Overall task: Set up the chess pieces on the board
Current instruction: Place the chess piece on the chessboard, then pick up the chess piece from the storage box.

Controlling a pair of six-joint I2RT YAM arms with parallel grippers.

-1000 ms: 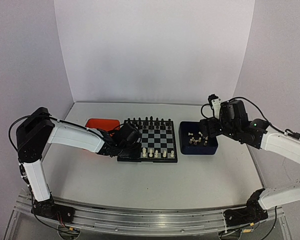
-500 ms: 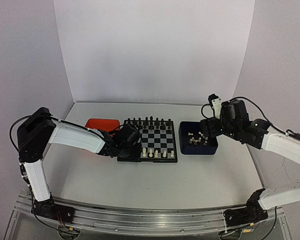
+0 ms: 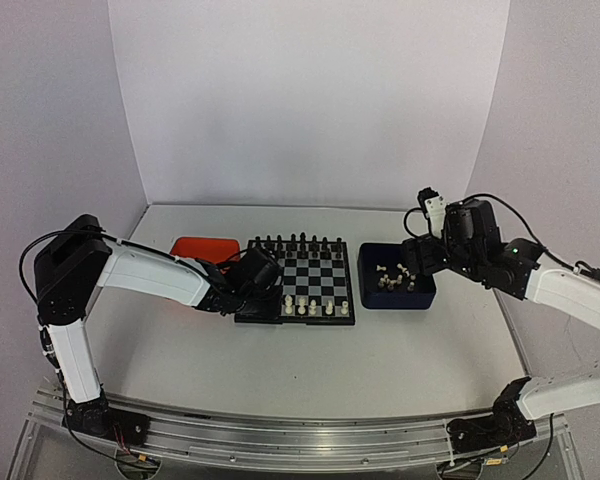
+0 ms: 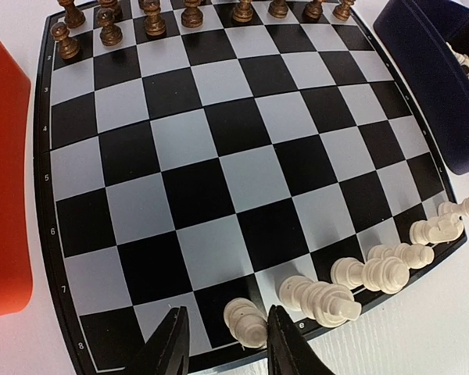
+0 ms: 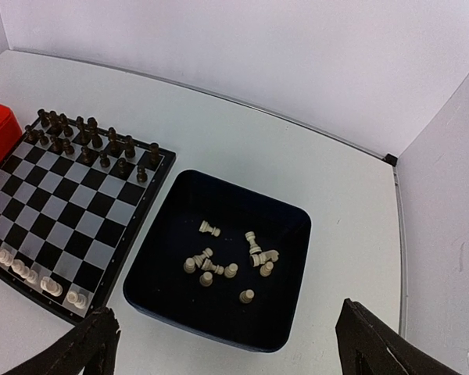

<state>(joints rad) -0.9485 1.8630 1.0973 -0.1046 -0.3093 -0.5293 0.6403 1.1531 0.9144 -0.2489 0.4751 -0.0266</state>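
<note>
The board [image 4: 219, 180] lies under my left gripper [image 4: 227, 344], whose fingers stand parted. Between them a cream-white piece [image 4: 246, 322] stands on a black square of the near row, against the right finger [image 4: 288, 348] and apart from the left one. Several more white chess pieces [image 4: 387, 269] line that row to the right. In the top view the left gripper [image 3: 270, 300] is at the board's [image 3: 317, 270] near left corner. My right gripper [image 5: 225, 308] hangs wide open above the dark blue tray [image 5: 289, 226], which holds several loose white pieces [image 5: 219, 269].
Black pieces [image 4: 152, 19] fill the board's far rows. An orange tray [image 3: 202, 245] sits just left of the board, and the blue tray [image 3: 420, 297] just right of it. White walls close in the back and both sides.
My left gripper's jaws have parted, leaving the white piece standing on the near row. The right arm has shifted only slightly above the blue tray.
</note>
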